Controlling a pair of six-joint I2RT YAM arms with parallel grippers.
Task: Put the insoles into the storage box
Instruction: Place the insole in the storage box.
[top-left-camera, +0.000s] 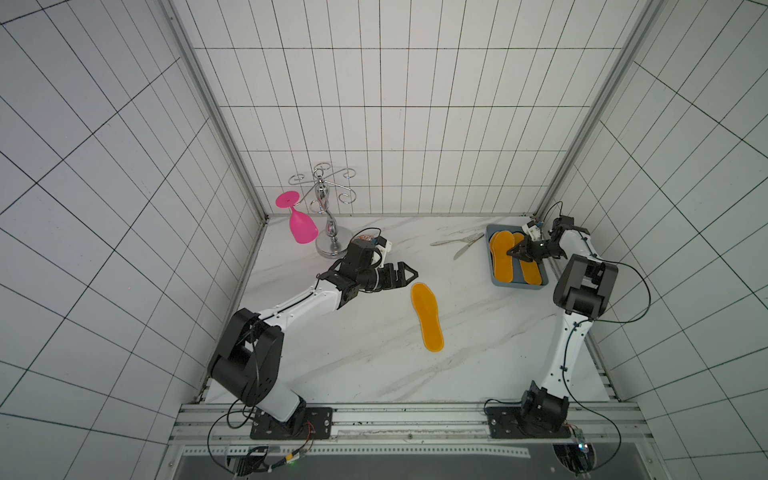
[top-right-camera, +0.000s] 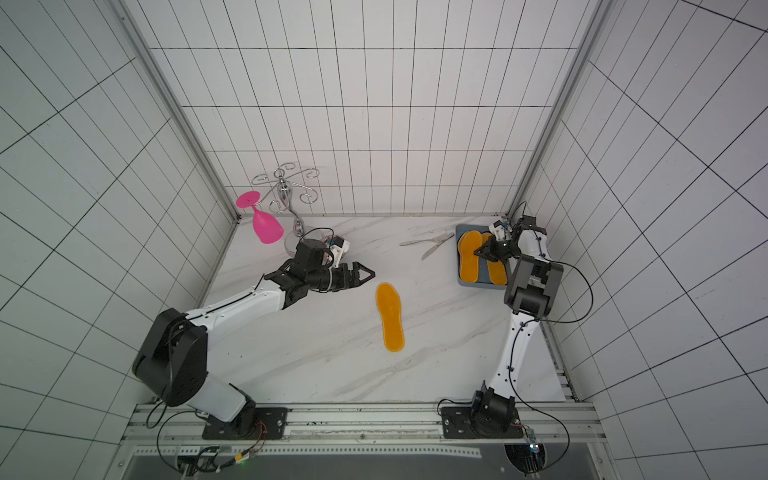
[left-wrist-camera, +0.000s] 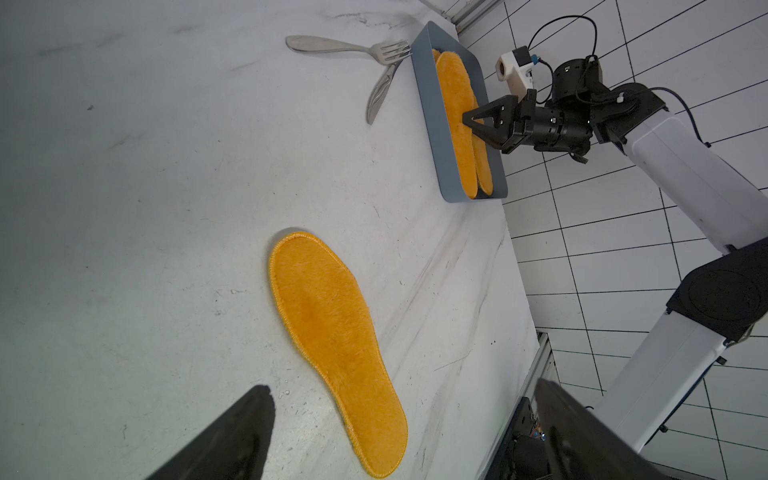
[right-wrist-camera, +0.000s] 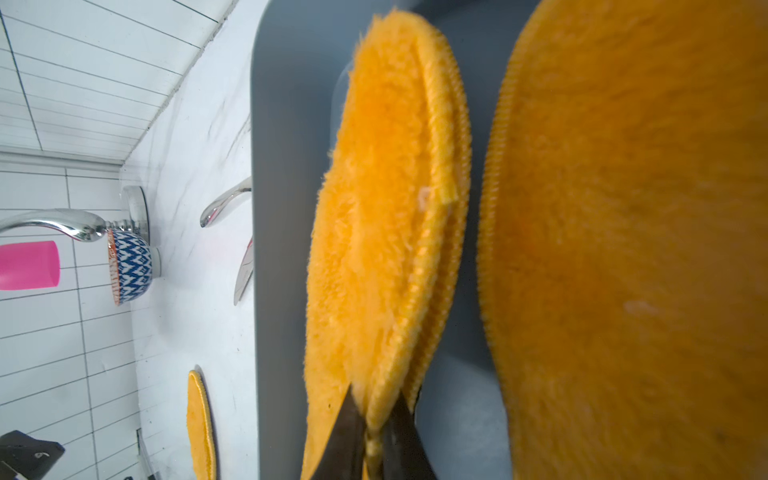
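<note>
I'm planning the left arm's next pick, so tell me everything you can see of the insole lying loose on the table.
The loose insole is orange-yellow and foot-shaped, with a fuzzy, plush-looking top and a stitched rim. It lies flat, fuzzy side up, near the middle of the marbled table, apart from the storage box. Only the table touches it; the open left gripper hangs by its far end, seemingly clear of it.

White-tiled walls (top-left-camera: 374, 104) w/ dark grout, marble-look tabletop (top-left-camera: 353, 365), even light.
</note>
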